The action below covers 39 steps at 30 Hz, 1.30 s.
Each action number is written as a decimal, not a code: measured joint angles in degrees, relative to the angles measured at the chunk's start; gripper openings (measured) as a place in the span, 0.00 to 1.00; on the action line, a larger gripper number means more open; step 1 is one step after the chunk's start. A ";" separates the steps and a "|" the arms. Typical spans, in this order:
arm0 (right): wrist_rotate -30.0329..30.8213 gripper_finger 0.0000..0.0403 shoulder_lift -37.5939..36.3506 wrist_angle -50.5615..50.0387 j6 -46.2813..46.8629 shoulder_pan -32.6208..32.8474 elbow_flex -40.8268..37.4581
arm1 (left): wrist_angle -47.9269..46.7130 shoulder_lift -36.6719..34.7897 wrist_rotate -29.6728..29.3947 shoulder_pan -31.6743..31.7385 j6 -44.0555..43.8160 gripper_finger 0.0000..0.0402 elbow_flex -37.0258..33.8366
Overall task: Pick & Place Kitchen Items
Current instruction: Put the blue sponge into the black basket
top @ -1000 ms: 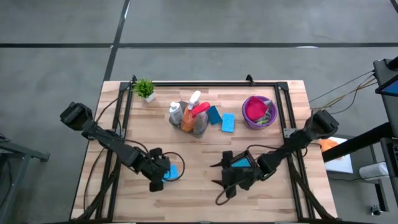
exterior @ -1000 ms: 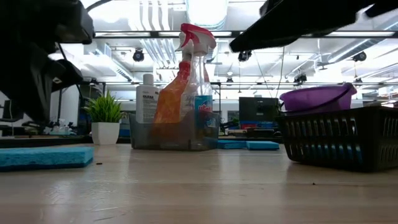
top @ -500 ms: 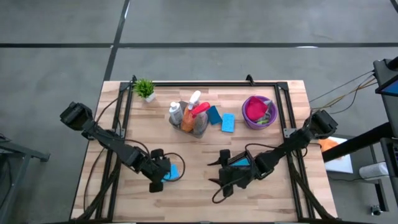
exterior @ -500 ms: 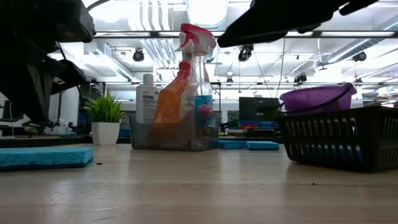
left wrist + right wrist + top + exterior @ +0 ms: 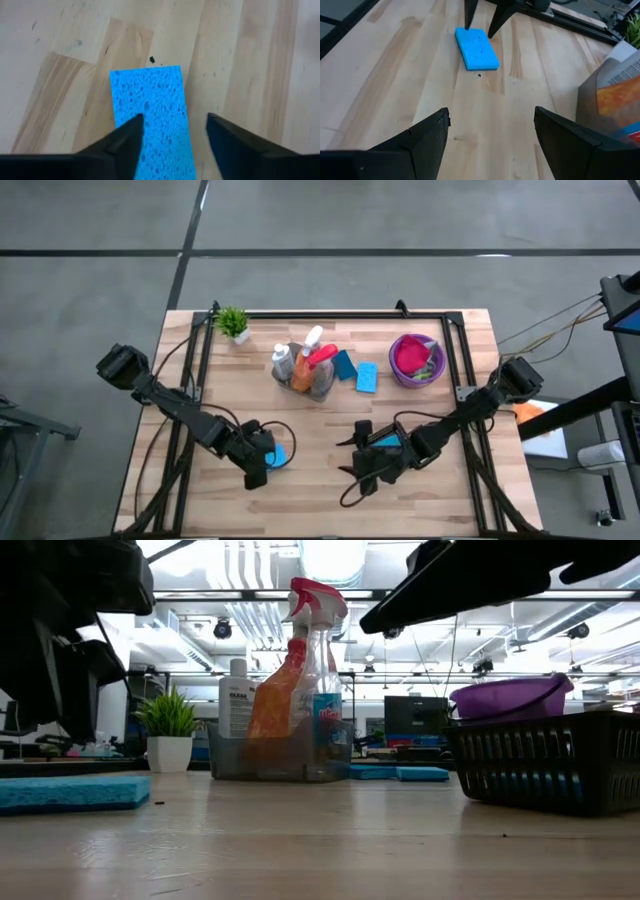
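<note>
Left hand low over the near-left part of the bench, fingers now spread apart where a second ago pinched shut. Blue sponge flat on the wood between the two fingers, released, not lifted; seen in the low view as a blue slab lying at the left edge. Sponge in the same spot as before.

Right hand hovering above the near-middle of the bench, fingers wide apart, nothing between them, shifted only slightly since the earlier frame. From its wrist camera, the same sponge visible farther off with the left hand's fingertips straddling its end.

At the far middle, a clear bin holding the bottles, unchanged. Two more blue sponges just right of it. Purple bowl with cloths at the far right. Potted plant at the far left.
</note>
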 joint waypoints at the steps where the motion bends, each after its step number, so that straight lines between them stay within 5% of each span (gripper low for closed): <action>1: 0.00 0.72 0.00 -0.20 0.09 0.00 0.00 | 0.01 0.01 0.02 0.00 -0.23 0.60 0.00; 7: 0.00 0.72 0.00 -0.87 0.32 0.00 0.00 | -0.03 2.57 -0.26 0.04 -2.54 0.75 0.00; 17: 0.02 0.72 0.00 -1.57 1.04 0.00 0.00 | 0.01 11.41 -1.47 0.15 -3.56 0.74 0.52; 22: 0.02 0.72 -0.02 -1.80 1.19 0.00 0.00 | -0.22 12.05 -2.19 0.17 -3.86 0.56 0.57; 30: 0.19 0.72 -0.08 -1.89 1.18 0.20 0.00 | -0.02 9.57 -2.21 0.26 -1.21 0.05 0.41; 39: -0.69 0.72 -1.97 4.86 -3.68 2.70 -0.35 | 4.28 7.58 -3.25 0.57 1.91 0.00 0.24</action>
